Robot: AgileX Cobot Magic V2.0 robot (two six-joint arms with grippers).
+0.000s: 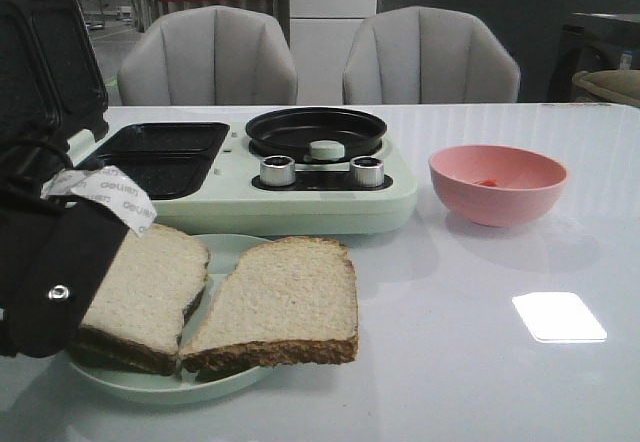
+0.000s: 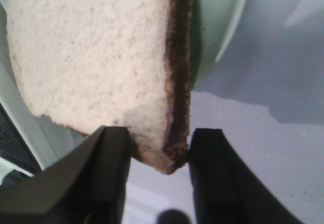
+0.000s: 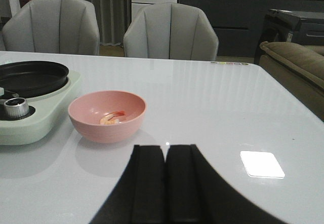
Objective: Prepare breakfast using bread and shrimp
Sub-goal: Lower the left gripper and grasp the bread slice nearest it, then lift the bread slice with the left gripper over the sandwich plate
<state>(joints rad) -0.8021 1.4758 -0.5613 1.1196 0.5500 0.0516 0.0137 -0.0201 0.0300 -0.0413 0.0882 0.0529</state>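
The left gripper (image 2: 159,150) pinches a corner of one bread (image 2: 96,57) slice over the plate (image 1: 150,382), while the right gripper (image 3: 165,183) sits pressed together near the pink bowl (image 3: 107,116) holding shrimp (image 3: 112,117)

The left arm (image 1: 50,282) is a bulky matte black casing with a rounded lower corner, a small silver screw (image 1: 58,292) set into its side, black cables looping over its top, and a crinkled white label (image 1: 105,194) with grey printed lettering stuck across it. In the left wrist view its gripper (image 2: 159,168) ends in two thick, flat, dull black fingers (image 2: 104,173) with squared tips. The right gripper (image 3: 165,183) is the same plain black, two broad flat fingers (image 3: 147,183) widening toward their base, with no markings that I can make out.
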